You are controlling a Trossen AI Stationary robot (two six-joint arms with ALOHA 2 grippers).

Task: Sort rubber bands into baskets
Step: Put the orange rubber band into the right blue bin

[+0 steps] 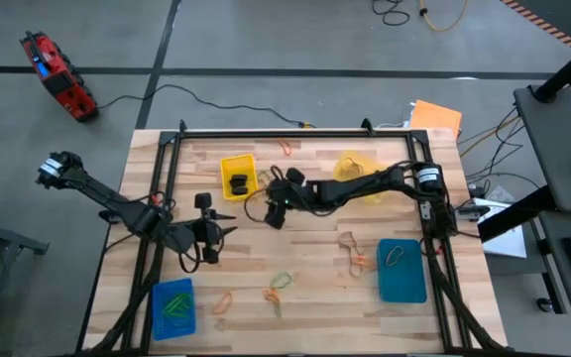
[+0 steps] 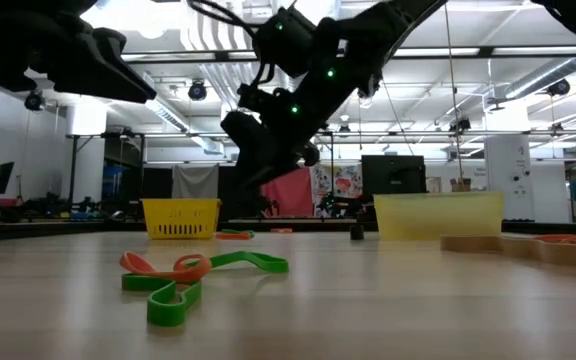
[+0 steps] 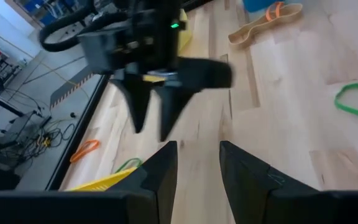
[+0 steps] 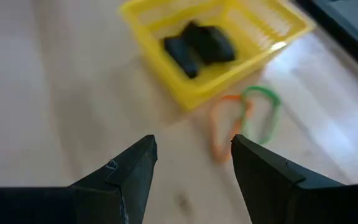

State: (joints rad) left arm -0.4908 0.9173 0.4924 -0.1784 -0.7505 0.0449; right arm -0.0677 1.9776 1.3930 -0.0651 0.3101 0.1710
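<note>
Right end effector (image 4: pixel 194 163) released and empty, hovering above bare worktop (image 4: pixel 55 93) just beside the bright yellow basket (image 4: pixel 185 93) holding black rubber bands (image 4: pixel 199 45), orange and green bands (image 4: pixel 244 118) lying against the basket's outer wall, left end effector (image 3: pixel 197 168) partly parted, empty, nearby.

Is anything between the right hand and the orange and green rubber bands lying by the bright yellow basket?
Nothing visible. The right hand hangs open above bare wooden table, with the orange rubber band and green rubber band just ahead, beside the bright yellow plastic basket holding black bands.
</note>
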